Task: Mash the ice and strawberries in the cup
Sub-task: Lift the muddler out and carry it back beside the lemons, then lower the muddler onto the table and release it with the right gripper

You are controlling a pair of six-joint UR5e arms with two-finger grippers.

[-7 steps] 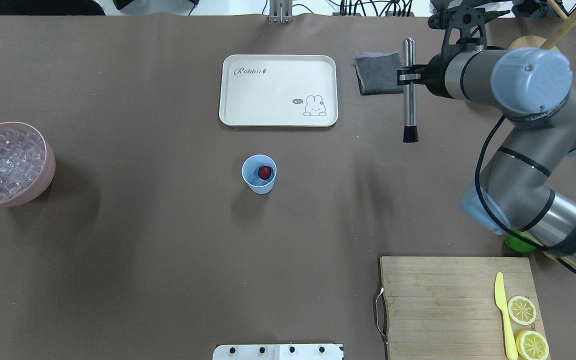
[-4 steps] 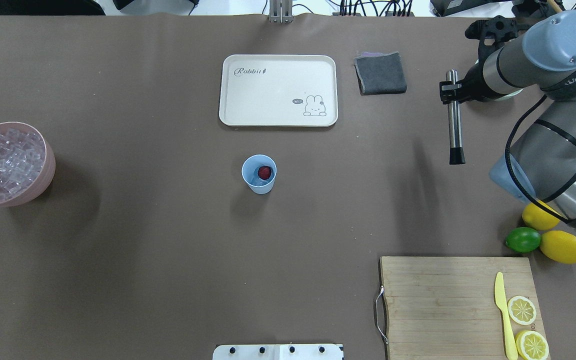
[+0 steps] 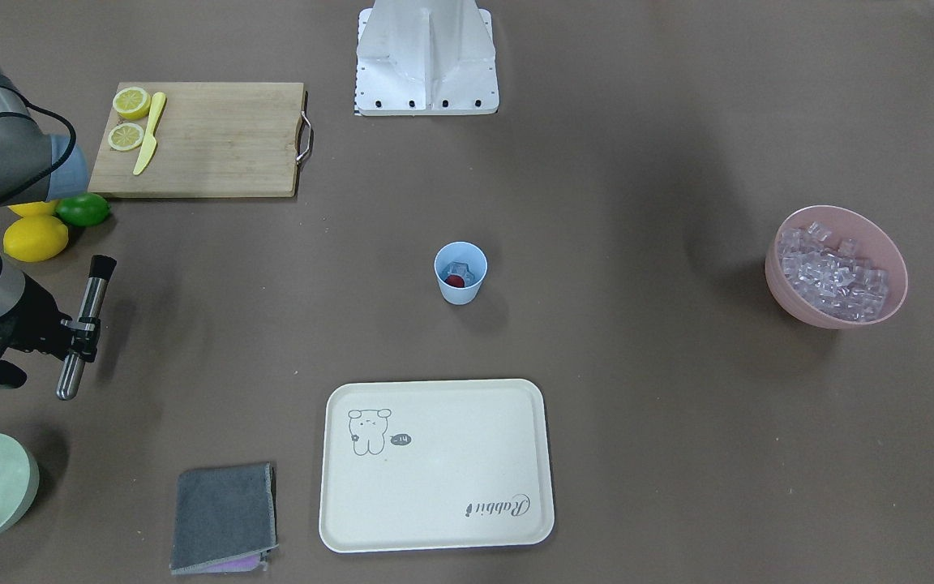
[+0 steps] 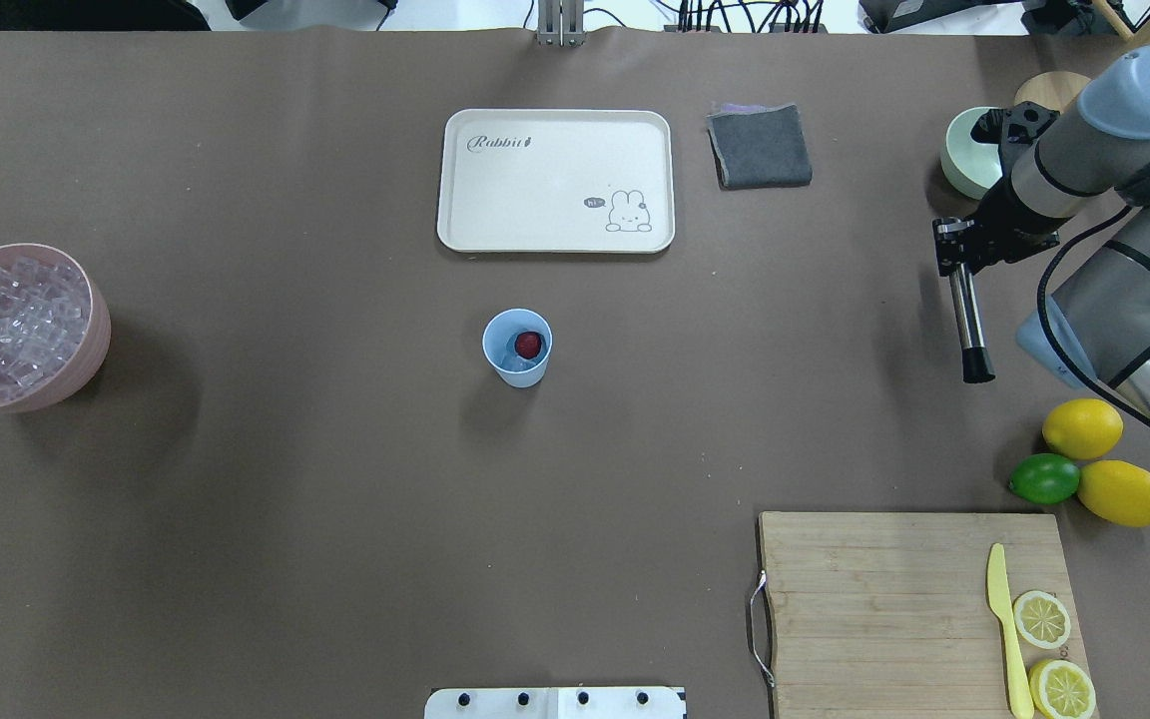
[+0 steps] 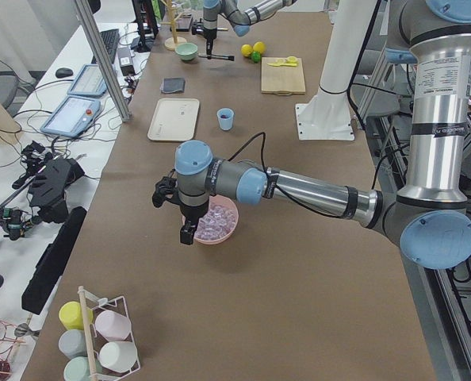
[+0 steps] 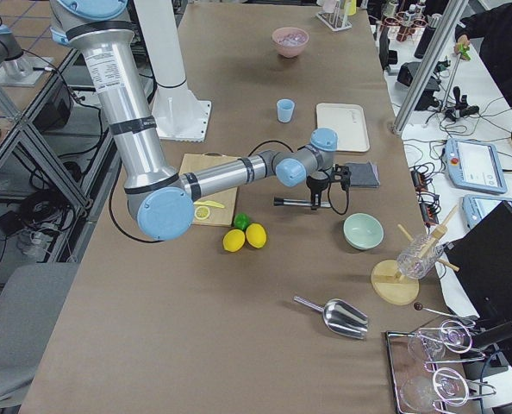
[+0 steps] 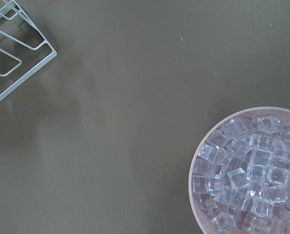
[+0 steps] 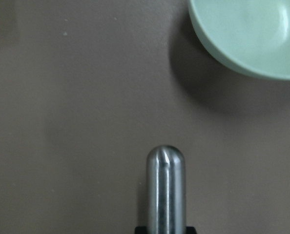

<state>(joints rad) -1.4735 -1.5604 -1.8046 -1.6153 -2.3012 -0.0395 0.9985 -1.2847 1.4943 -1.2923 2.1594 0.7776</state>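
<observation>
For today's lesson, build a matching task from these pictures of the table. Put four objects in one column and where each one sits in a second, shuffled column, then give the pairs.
Column 1
1. strawberry
2. yellow knife
3. metal muddler
4. lime

Column 2
A. held in the right claw
B. inside the cup
C. next to the two lemons
D. lying on the wooden cutting board

Pairs: 1-B, 2-D, 3-A, 4-C
</observation>
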